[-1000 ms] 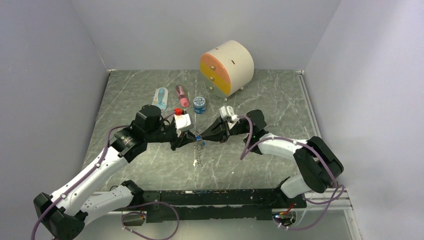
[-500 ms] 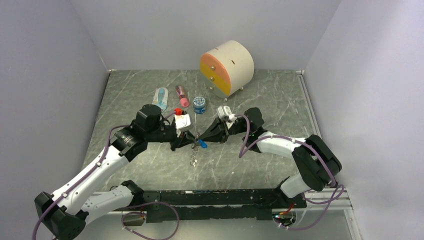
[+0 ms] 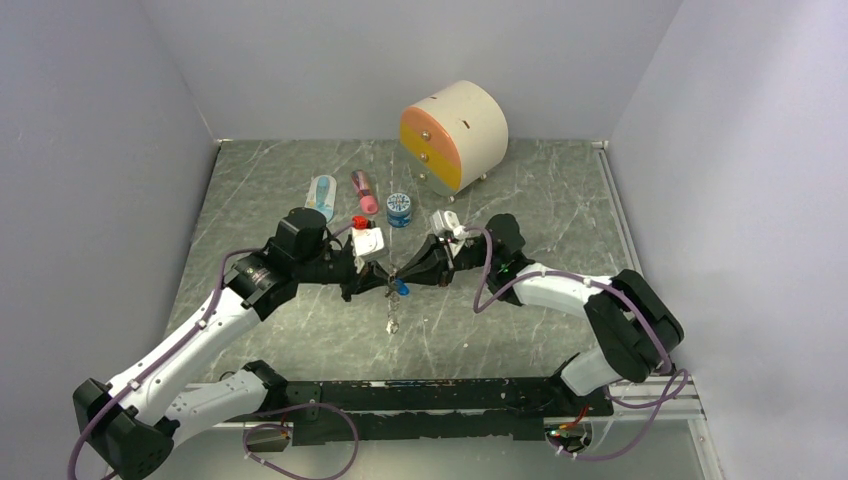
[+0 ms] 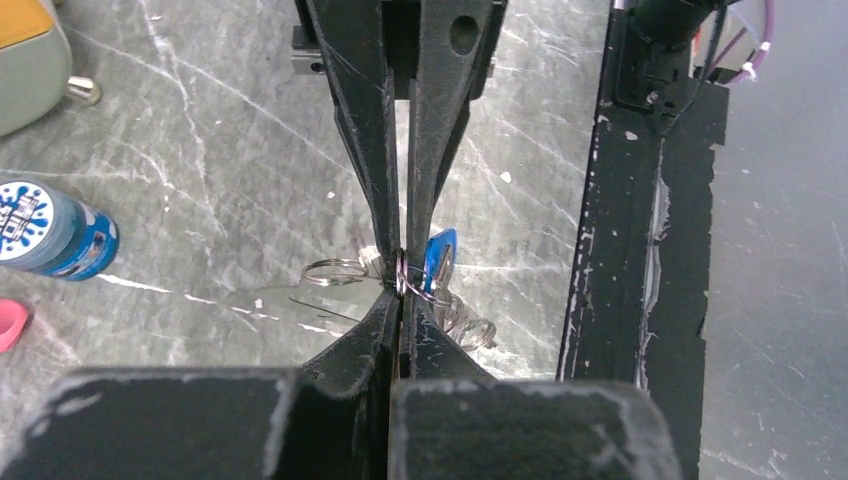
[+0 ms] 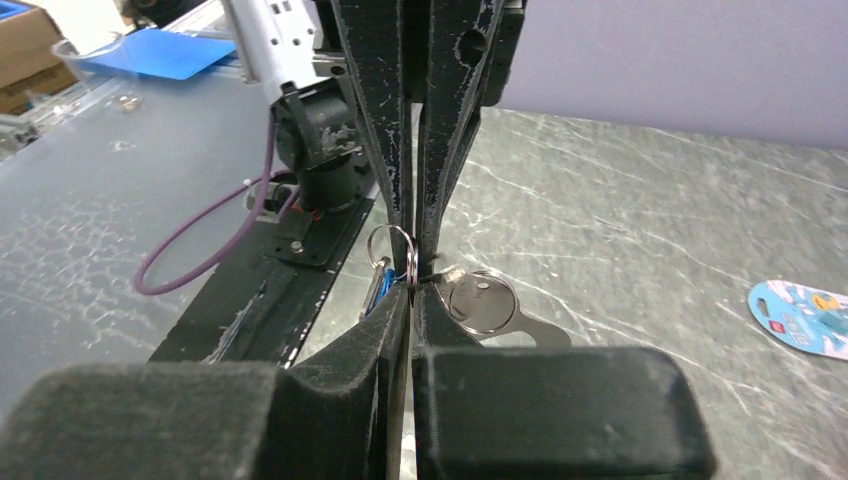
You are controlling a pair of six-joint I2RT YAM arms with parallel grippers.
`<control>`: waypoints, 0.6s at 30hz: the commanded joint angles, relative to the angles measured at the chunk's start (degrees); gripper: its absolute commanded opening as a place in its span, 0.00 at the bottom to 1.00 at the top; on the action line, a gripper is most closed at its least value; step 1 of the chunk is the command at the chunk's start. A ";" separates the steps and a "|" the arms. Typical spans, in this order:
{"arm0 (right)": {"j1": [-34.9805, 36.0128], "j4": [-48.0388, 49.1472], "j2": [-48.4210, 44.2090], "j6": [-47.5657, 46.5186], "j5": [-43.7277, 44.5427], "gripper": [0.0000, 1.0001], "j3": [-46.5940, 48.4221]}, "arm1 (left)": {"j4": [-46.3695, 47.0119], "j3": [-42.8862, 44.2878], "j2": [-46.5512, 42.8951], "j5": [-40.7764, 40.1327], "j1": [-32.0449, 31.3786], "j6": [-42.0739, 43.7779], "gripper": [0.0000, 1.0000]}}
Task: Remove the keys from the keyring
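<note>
Grey marbled table (image 3: 300,190) from above: left gripper (image 3: 384,285) and right gripper (image 3: 402,280) meet tip to tip, the keys (image 3: 402,289) dangling between them, too small to read. At the left wrist, both finger pairs press together, pinching the keyring (image 4: 401,272) beside a blue tag (image 4: 438,258). The right wrist shows the same pinch, with a silver key (image 5: 485,303) half hidden behind the fingers.
</note>
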 commanded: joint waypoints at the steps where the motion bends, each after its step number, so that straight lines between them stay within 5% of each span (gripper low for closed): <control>1: 0.16 -2.80 -4.38 -4.91 9.77 0.17 0.01 | 2.54 0.53 -1.20 -2.62 -0.58 0.62 0.03; 8: 0.84 -16.98 -12.89 -12.17 23.00 0.42 -2.25 | 2.01 0.65 -0.52 -10.19 -0.55 -0.09 0.03; 12: 3.70 -25.99 -16.63 -14.89 28.59 0.44 -2.25 | 2.73 0.25 -0.62 -12.77 -0.64 -0.80 0.02; 18: 9.32 -24.75 -20.49 -10.79 40.87 0.45 -5.64 | 3.66 -0.20 -1.03 -18.04 -0.87 -2.07 0.03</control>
